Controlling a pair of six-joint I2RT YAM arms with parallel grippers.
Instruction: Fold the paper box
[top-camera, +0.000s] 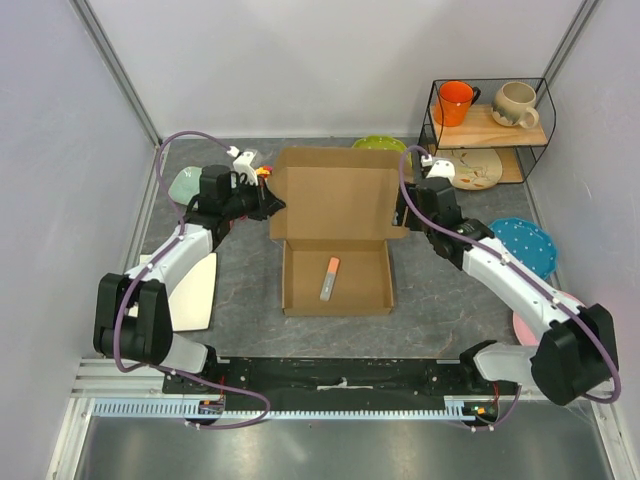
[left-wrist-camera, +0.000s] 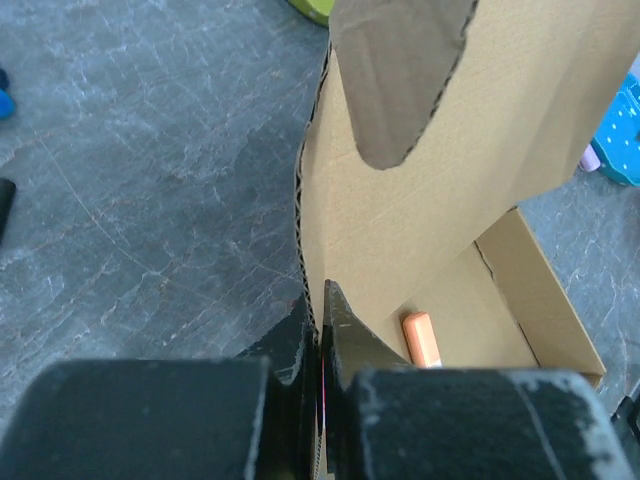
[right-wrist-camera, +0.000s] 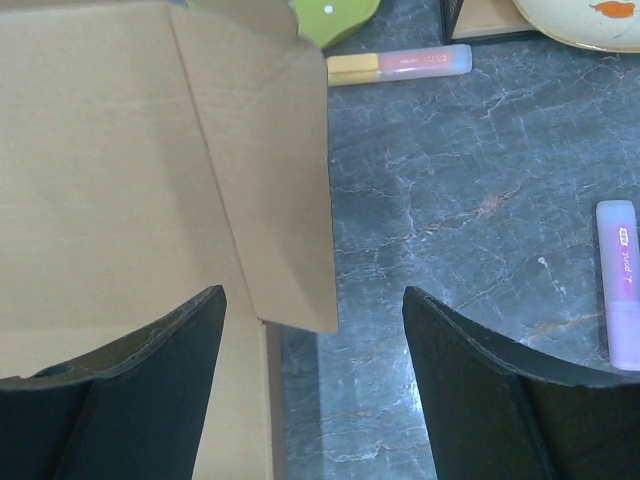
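The paper box (top-camera: 335, 275) sits in the middle of the table (top-camera: 245, 295), with its lid open toward the far side. The left gripper (left-wrist-camera: 320, 335) pinches the lid's left edge, fingers pressed tight on the cardboard. The right gripper (right-wrist-camera: 315, 320) stands spread wide, and the lid's right flap sits between its fingers, not pinched.

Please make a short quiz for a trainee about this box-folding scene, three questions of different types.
1. True or false: the left gripper is shut on the lid edge of the paper box.
2. The right gripper is: A open; B shut on a flap; C out of view.
3. What small thing lies inside the box?
Key: 1 true; 2 A; 3 a marker with an orange end.
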